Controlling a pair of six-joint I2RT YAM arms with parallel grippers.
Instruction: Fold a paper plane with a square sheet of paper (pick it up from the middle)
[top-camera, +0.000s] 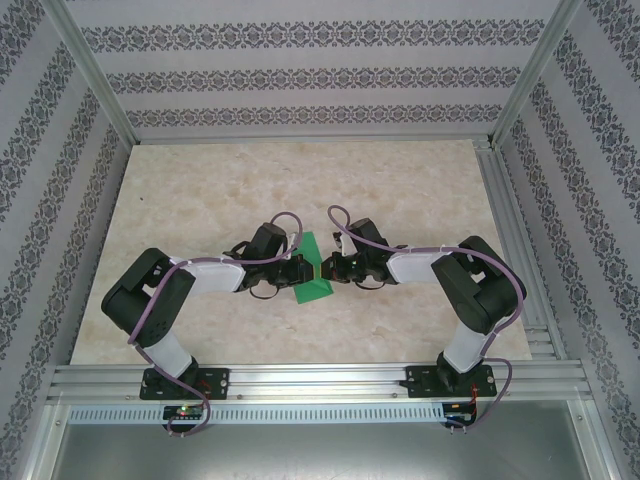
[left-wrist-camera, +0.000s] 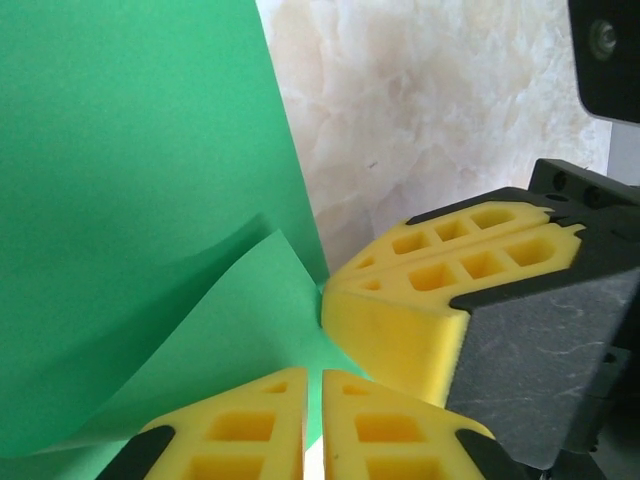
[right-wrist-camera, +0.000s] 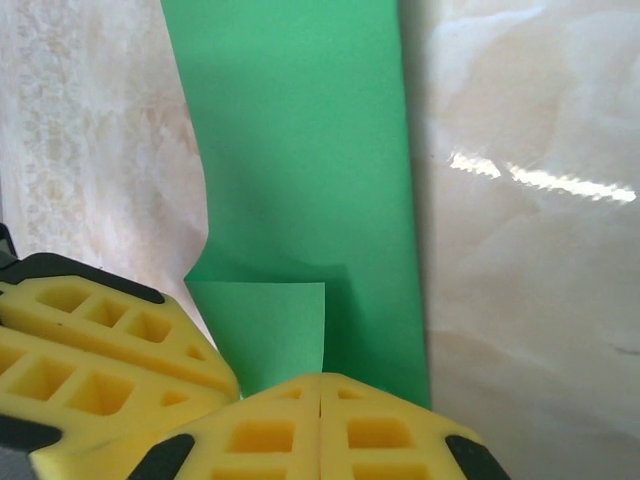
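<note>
The square sheet of paper (top-camera: 316, 284) is bright green and stands partly folded at the table's middle, one part raised. Both grippers meet at its centre: my left gripper (top-camera: 306, 268) from the left, my right gripper (top-camera: 334, 268) from the right. In the left wrist view the paper (left-wrist-camera: 130, 200) rises on the left. My left gripper (left-wrist-camera: 313, 405) holds its yellow fingers a thin slit apart, green and table showing through. The right fingers (left-wrist-camera: 430, 300) touch the paper beside it. In the right wrist view my right gripper (right-wrist-camera: 320, 400) is pressed shut on the paper (right-wrist-camera: 300, 150), at a small flap (right-wrist-camera: 265, 330).
The marble-patterned table (top-camera: 200, 200) stretches bare towards the back and both sides. Aluminium rails (top-camera: 320, 380) run along the near edge, where the arm bases are bolted. Patterned walls and frame posts (top-camera: 95, 70) close in the back and sides.
</note>
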